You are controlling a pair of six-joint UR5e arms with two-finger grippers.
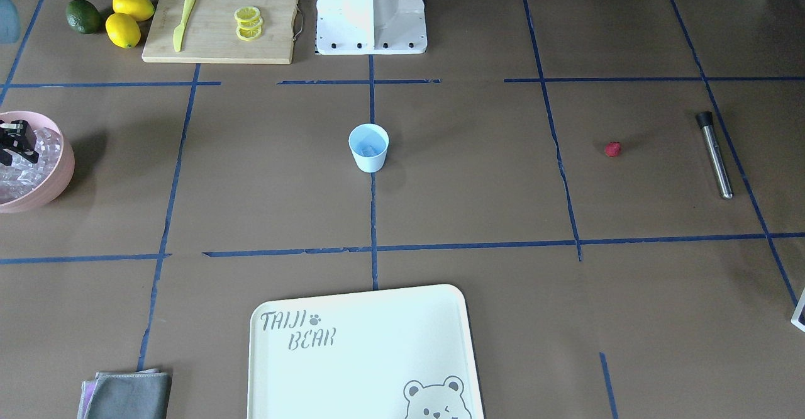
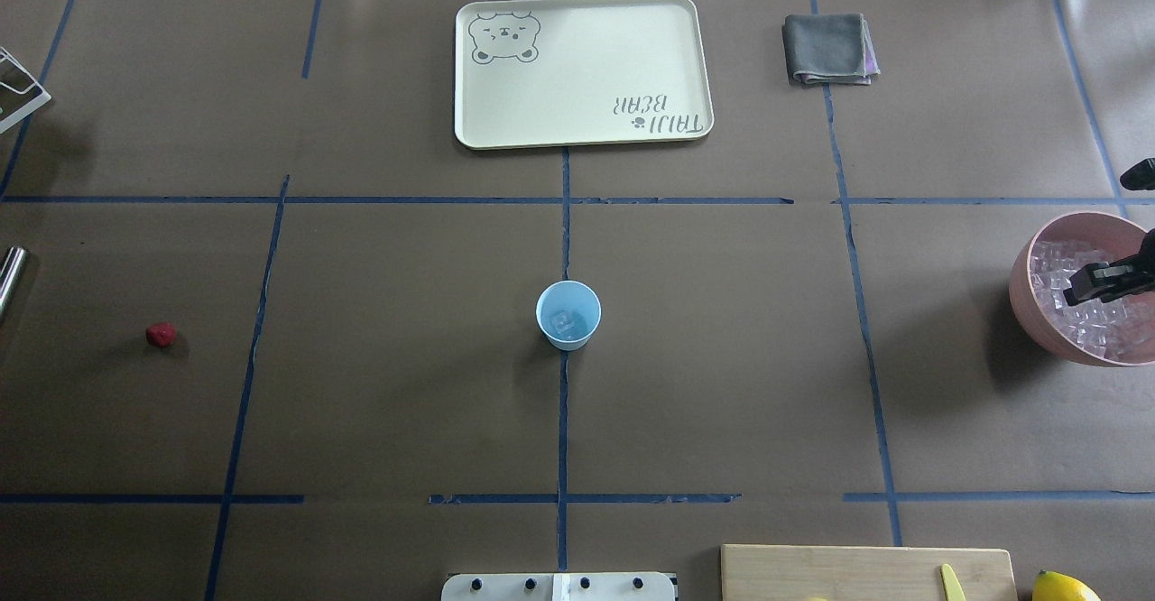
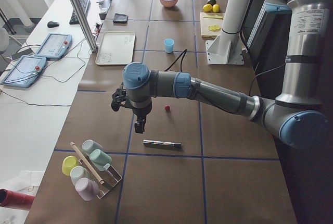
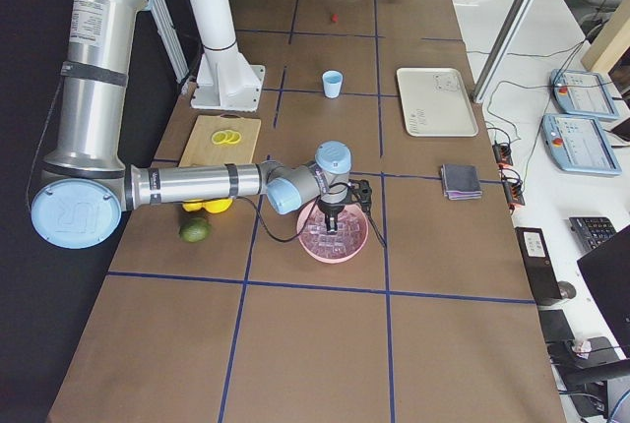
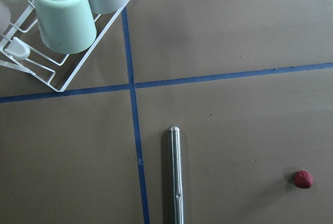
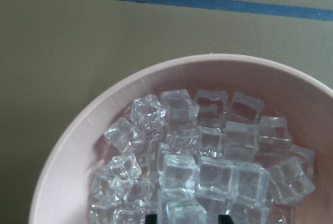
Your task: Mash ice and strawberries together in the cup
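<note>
Overhead exterior: pale blue plastic cup (image 2: 568,335) at centre holds clear ice (image 2: 563,320); tiny red strawberry (image 2: 161,335) lies far left. Right pincer (image 2: 1080,290) — tips parted — over pink bowl (image 2: 1024,301); left pincer (image 3: 139,128) — cannot tell.

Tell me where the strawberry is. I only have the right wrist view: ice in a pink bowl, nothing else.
Observer: The strawberry lies on the bare table, far over on the left arm's side.
Operator: Report the cup.
Observer: The cup stands upright at the table's centre, with ice already in it.
Operator: Find something to mash with.
Observer: A metal rod lies flat farther left than the strawberry, apart from it.
</note>
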